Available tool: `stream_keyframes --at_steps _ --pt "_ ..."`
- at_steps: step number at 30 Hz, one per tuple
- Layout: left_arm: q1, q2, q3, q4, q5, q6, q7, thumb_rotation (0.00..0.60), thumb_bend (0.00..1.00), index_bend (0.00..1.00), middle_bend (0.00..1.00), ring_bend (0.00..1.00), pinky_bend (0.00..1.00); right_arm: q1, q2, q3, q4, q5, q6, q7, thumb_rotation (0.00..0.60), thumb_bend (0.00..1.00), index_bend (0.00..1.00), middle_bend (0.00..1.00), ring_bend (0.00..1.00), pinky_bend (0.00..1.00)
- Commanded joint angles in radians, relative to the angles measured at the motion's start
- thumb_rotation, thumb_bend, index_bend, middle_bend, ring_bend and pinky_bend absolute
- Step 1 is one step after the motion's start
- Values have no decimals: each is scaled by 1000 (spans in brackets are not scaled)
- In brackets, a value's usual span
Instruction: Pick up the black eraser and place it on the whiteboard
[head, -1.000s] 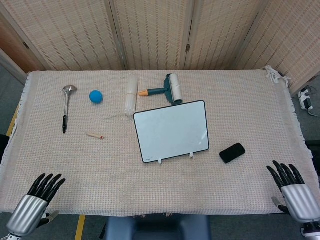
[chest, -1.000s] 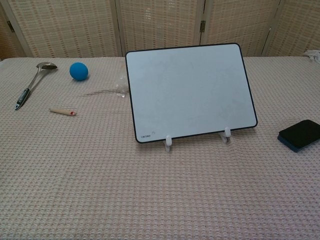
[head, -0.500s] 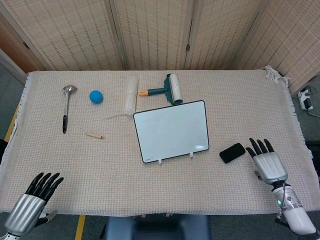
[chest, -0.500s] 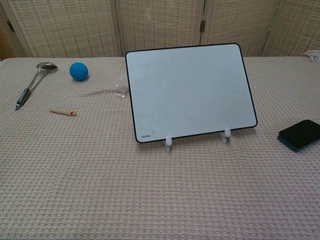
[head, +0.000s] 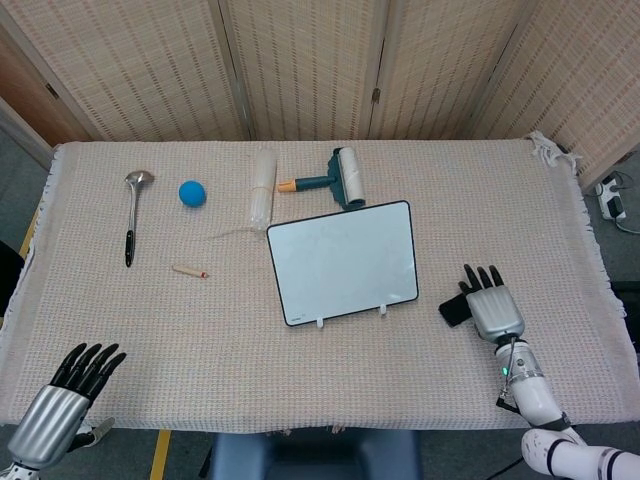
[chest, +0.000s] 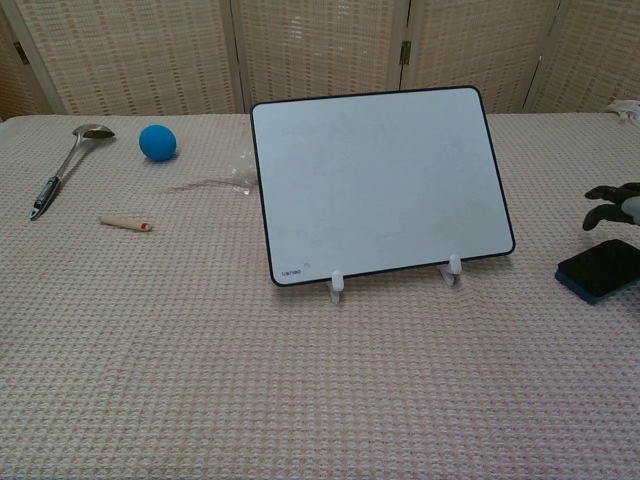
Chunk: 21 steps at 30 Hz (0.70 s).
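The black eraser (head: 455, 309) (chest: 600, 270) lies flat on the cloth, right of the whiteboard (head: 343, 261) (chest: 378, 180), which leans tilted on two white clips. My right hand (head: 492, 308) (chest: 611, 204) hovers over the eraser's right end with its fingers spread and pointing away from me; it holds nothing, and part of the eraser is hidden under it in the head view. My left hand (head: 68, 396) hangs open at the table's near left corner, far from both objects.
A lint roller (head: 334, 180) and a clear tube (head: 262, 188) lie behind the whiteboard. Further left are a blue ball (head: 192, 193), a ladle (head: 131, 214) and a small wooden stick (head: 189, 270). Folding screens stand behind the table.
My right hand has moved left and forward from the table's near right edge to above the eraser. The left hand has barely shifted. The eraser and whiteboard stay put.
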Motion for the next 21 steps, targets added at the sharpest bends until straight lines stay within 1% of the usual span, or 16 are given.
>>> stream_keyframes --at_steps 1,4,7,10,14,16,21 --pt "-1 1 0 0 -2 -2 -4 600 201 20 95 43 66 22 -30 -13 36 33 -7 -16 600 308 219 0 0 0" --pt "-2 2 0 0 -3 -3 -4 600 201 21 95 43 66 35 -50 -18 66 52 -9 -11 600 308 245 0 0 0" --pt "-2 3 0 0 -3 -1 -7 600 201 21 95 43 66 47 -73 -21 98 73 -13 -5 600 308 295 0 0 0" --pt "-3 4 0 2 -3 1 -11 600 201 21 95 43 66 58 -95 -22 119 86 -9 1 600 308 375 0 2 0" --pt "-2 4 2 6 2 6 -16 600 201 21 95 43 66 64 -119 -25 139 61 31 11 600 308 505 19 37 0" --pt "-1 4 2 7 3 9 -15 600 201 20 95 43 65 62 -122 -29 137 44 51 22 600 308 545 39 53 0" --pt "2 4 2 5 2 12 -13 600 201 20 95 43 66 50 -80 -28 83 -6 103 65 600 309 575 57 63 0"
